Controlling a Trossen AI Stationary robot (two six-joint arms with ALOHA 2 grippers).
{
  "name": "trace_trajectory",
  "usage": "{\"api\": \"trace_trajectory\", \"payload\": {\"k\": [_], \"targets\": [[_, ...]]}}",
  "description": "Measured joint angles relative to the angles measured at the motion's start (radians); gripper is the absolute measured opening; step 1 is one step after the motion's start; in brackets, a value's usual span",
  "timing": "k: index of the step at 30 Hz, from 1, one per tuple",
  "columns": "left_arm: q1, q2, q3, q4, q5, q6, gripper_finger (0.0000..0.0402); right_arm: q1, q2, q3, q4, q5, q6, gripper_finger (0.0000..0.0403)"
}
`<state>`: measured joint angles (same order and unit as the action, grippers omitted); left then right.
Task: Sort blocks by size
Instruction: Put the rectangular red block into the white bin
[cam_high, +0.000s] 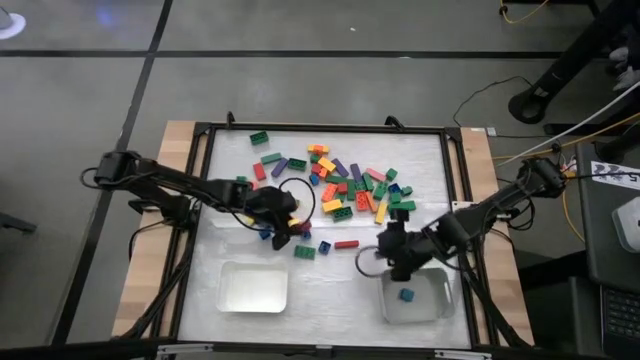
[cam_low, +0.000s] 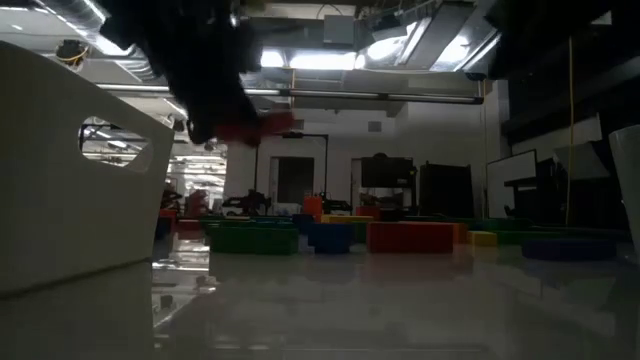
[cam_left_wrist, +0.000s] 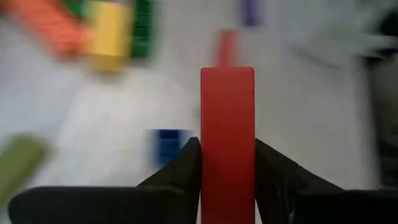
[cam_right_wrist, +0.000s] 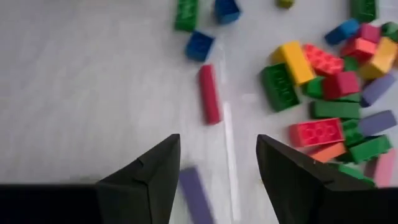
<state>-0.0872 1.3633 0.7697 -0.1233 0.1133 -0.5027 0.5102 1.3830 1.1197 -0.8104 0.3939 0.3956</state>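
The red block's (cam_left_wrist: 227, 143) lower end is hidden between the left hand's (cam_left_wrist: 227, 180) fingers, background bricks blurred.

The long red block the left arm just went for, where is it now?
The long red block is clamped roughly level in the left pincer; in the high view that pincer sits left of the block pile, above the left tray.

Overhead view straight down on the table (cam_high: 330, 200); low view level across it; wrist views close above.
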Motion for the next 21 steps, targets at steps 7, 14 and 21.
{"api": "trace_trajectory", "payload": {"k": [7, 14, 21], "targets": [[-0.13, -0.043, 0.016, -0.002, 0.237, -0.086, 0.0106, -0.166, 0.0, -0.001, 0.026, -0.001, -0.128, 0.0209], [-0.309, -0.03, 0.016, -0.031, 0.228, -0.136, 0.0106, -0.341, 0.0, -0.001, 0.159, -0.059, -0.311, 0.0209], [-0.406, -0.03, 0.016, -0.119, 0.105, -0.293, 0.0129, -0.506, 0.039, -0.002, 0.217, -0.195, -0.474, 0.0209]]}}
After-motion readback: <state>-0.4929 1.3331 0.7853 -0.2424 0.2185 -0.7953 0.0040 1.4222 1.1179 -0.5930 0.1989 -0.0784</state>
